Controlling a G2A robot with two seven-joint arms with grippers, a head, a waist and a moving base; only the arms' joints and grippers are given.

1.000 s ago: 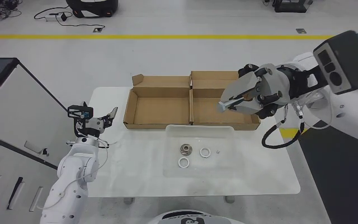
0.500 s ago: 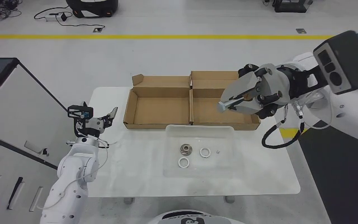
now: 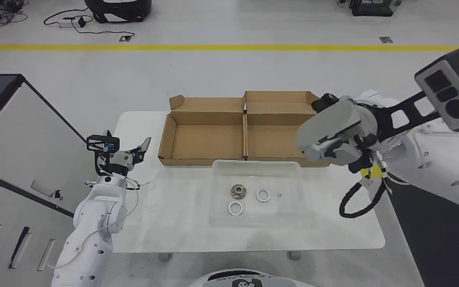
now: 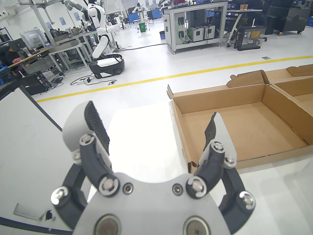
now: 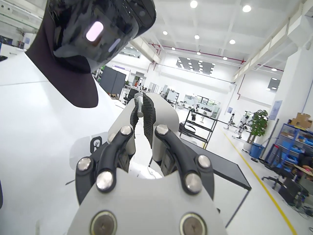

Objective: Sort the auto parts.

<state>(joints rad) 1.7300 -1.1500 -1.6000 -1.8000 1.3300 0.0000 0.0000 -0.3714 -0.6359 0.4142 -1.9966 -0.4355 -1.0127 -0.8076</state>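
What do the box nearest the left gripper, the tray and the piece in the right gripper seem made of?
Box: brown cardboard, likely corrugated, matt, with folded flaps and raw edges. Tray: seemingly clear plastic, since the white table shows through it. Threaded piece, clamped in the right gripper: probably steel, grey and shiny with cut threads.
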